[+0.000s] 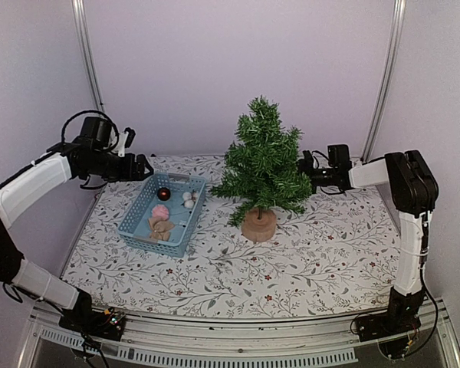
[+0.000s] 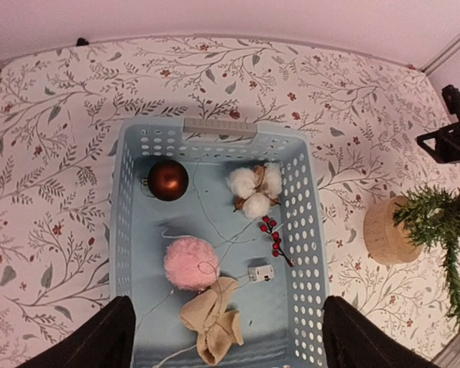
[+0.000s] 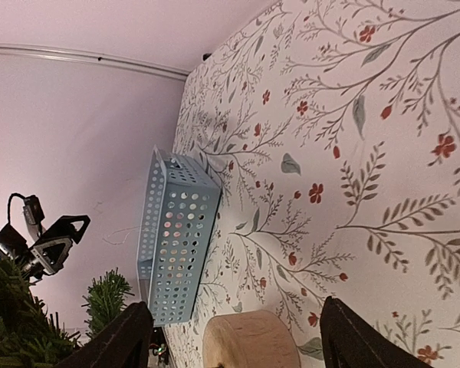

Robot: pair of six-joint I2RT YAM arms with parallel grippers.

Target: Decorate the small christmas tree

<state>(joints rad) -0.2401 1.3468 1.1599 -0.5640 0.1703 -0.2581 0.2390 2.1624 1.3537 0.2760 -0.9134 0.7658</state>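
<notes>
Pale lilac walls with metal posts close in a worktop [image 1: 238, 268] covered in a leaf-and-berry print. The left tool [image 1: 143, 167] hangs wide open over the basket [image 1: 134, 222]. Beneath it lie a red ball [image 2: 168, 179], cotton bolls [image 2: 254, 192], a pink pompom [image 2: 191, 262], a berry sprig [image 2: 274, 236] and a burlap bow [image 2: 212, 322]. To that tool's right stands the tree [image 1: 262, 165], upright on its wooden base [image 1: 258, 225], with no ornament showing. The right tool [image 1: 305, 170], spread wide and empty, points at the branches from close by. Decorating looks not yet begun; every piece remains to be hung.
</notes>
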